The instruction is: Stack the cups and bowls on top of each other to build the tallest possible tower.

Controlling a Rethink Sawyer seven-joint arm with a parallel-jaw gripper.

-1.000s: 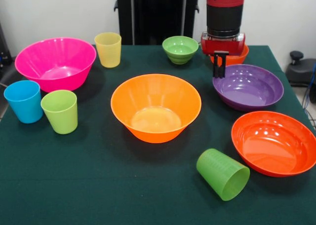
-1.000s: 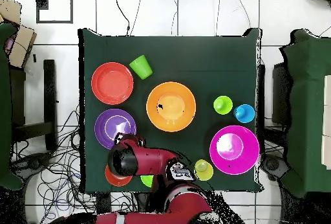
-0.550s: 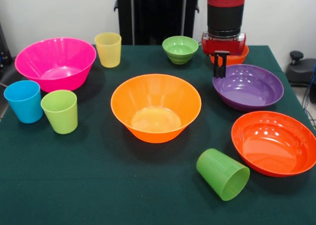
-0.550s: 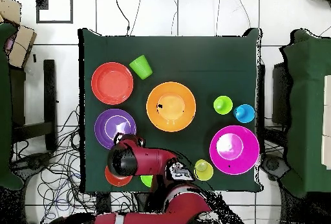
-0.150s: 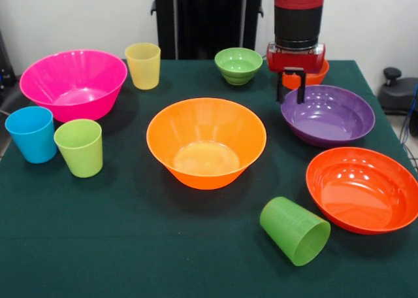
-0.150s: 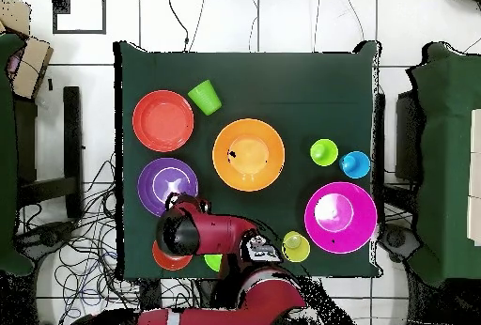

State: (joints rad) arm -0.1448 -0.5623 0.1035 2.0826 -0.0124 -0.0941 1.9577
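Observation:
My gripper point(image 5: 290, 100) is open, its two black fingers hanging over the far left rim of the purple bowl point(image 5: 330, 115), with the rim between them. The small orange bowl point(image 5: 315, 76) sits just behind it and the small green bowl point(image 5: 238, 65) to its left. In the middle of the table stands the large orange bowl point(image 5: 206, 141). The pink bowl point(image 5: 73, 82), yellow cup point(image 5: 143, 65), blue cup point(image 5: 31, 134) and lime cup point(image 5: 79, 147) are on the left. The red-orange bowl point(image 5: 362, 188) is front right, and beside it the darker green cup point(image 5: 295, 231) lies on its side. Nothing is stacked; no tower is in view.
In the overhead view the red arm point(image 6: 188, 232) covers the gripper and part of the purple bowl point(image 6: 162, 182). The green table cloth point(image 5: 130, 246) ends close to the red-orange bowl on the right. Cables lie on the floor around the table.
The gripper's fingers, pressed together before, now stand apart. The arm has barely moved, and the cups and bowls are where they were.

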